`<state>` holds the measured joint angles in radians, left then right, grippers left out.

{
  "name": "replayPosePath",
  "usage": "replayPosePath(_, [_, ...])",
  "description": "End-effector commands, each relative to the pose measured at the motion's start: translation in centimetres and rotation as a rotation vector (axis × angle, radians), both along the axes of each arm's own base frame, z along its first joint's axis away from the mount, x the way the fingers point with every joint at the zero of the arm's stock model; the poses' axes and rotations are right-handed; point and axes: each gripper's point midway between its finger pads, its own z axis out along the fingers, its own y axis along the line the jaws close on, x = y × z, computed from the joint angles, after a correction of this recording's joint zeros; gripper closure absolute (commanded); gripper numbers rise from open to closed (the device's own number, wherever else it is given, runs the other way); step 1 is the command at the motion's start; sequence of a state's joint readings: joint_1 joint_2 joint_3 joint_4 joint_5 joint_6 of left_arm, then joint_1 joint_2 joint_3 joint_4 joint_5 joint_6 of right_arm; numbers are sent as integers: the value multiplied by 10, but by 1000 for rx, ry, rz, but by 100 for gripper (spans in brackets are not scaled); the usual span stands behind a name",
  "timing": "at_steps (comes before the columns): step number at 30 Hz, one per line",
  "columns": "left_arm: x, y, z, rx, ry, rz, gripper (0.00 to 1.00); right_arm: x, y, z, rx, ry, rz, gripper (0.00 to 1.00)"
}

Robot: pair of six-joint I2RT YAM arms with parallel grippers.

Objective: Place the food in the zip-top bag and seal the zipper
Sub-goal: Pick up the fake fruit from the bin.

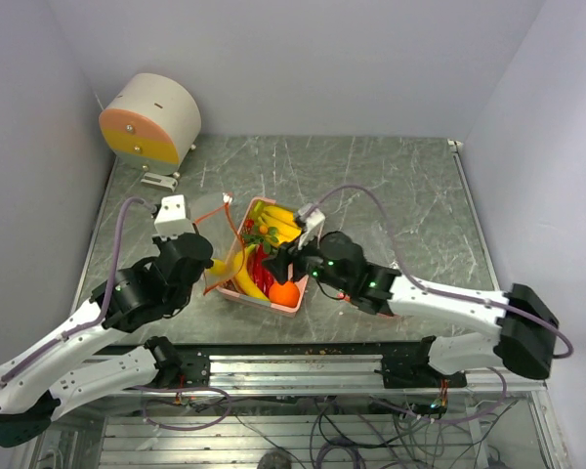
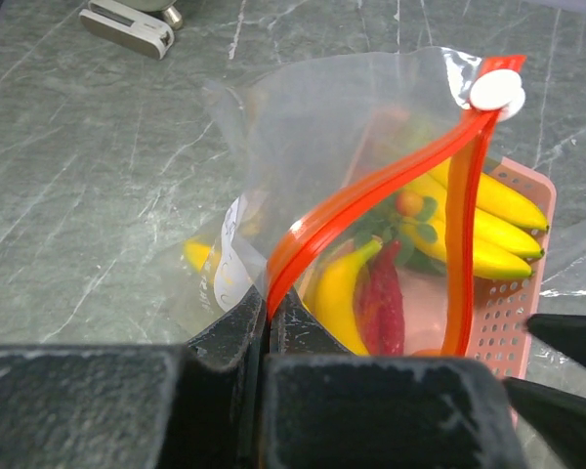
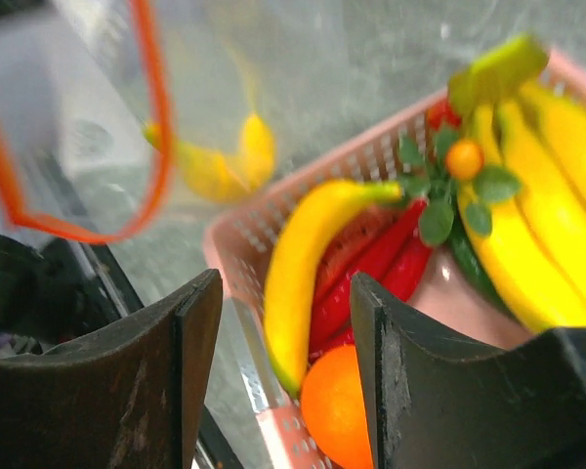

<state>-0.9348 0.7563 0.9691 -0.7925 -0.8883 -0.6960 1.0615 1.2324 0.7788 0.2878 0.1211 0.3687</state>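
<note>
the zip-top bag is held up at left by the left gripper, clamped tight on the zipper w/ the mouth gaping. a white label is seen on the film, print too blurred to be read, and a white slider is set at the strip's far end. just right, bananas, chili peppers & an orange are left in the pink tray, w/ the right gripper hung over them, jaws parted, nothing gripped.

Bright, even light; the right wrist view is motion-blurred.
</note>
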Motion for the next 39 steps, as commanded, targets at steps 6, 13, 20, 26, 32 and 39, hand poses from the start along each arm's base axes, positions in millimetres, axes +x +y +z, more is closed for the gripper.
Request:
replayPosePath(6, [-7, 22, 6, 5, -20, 61, 93, 1, 47, -84, -112, 155, 108, 47])
replayPosePath(13, [-10, 27, 6, 1, -23, 67, 93, 4, 79, -107, -120, 204, 176, 47])
replayPosePath(20, [-11, 25, 0, 2, -9, 55, 93, 22, 93, -130, -159, 247, 119, 45])
replayPosePath(26, [-12, 25, 1, -7, -11, 50, 93, 31, 89, -147, -210, 262, 67, 46])
replayPosePath(32, [-11, 23, 0, -11, -8, 47, 93, 31, 86, -159, -248, 277, 58, 49])
replayPosePath(39, [-12, 21, -2, -19, 1, 43, 93, 29, 82, -158, -250, 282, 59, 74])
